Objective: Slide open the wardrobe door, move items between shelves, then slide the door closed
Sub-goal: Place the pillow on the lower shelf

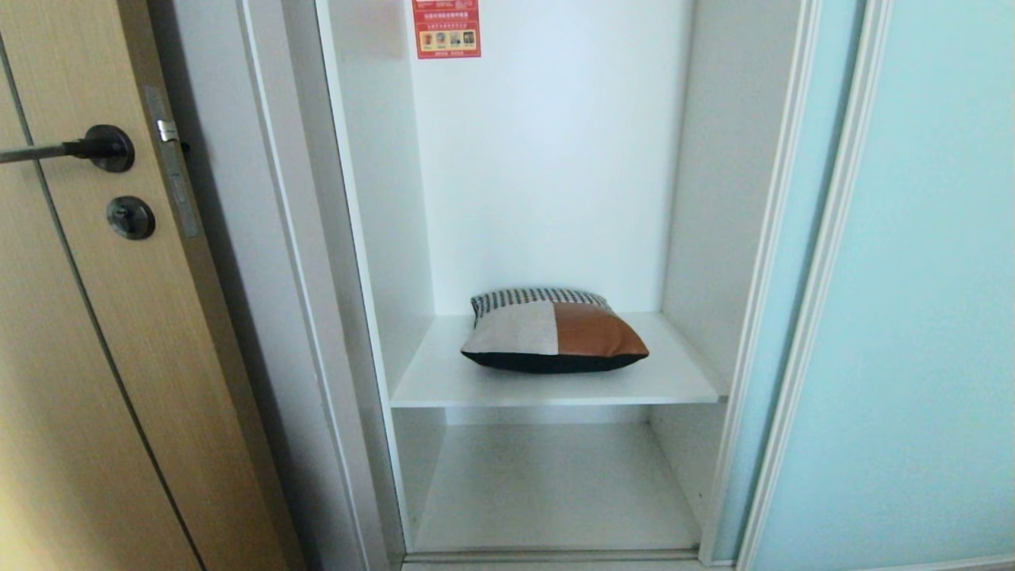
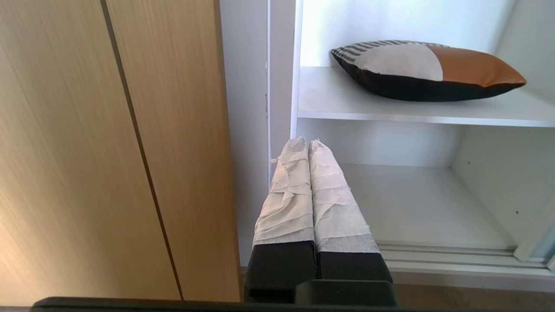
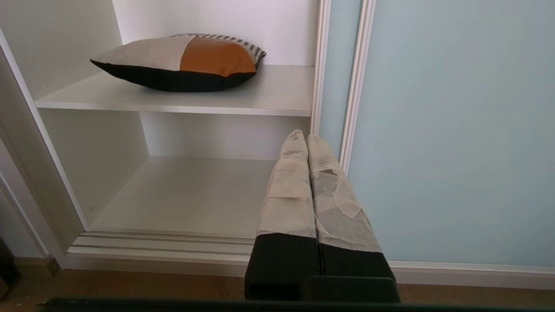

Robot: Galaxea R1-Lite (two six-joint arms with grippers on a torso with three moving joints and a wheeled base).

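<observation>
The pale aqua sliding wardrobe door (image 1: 912,317) stands slid to the right, leaving a narrow white compartment uncovered. On its upper shelf (image 1: 682,381) lies a soft item, a cushion (image 1: 553,331) with black, tan-brown, white and striped patches. The lower shelf (image 1: 555,492) under it is bare. Neither arm shows in the head view. My left gripper (image 2: 308,143) is shut and empty, low before the compartment's left post, with the cushion (image 2: 427,69) up and beyond it. My right gripper (image 3: 302,136) is also shut and empty, low beside the door's frame (image 3: 355,86), with the cushion (image 3: 177,60) up and to the left.
A light wooden door (image 1: 79,357) with a black lever handle (image 1: 95,147) stands to the left of the wardrobe. A red sticker (image 1: 446,28) is on the back wall. The door track (image 3: 164,245) runs along the wardrobe's foot above a brown floor.
</observation>
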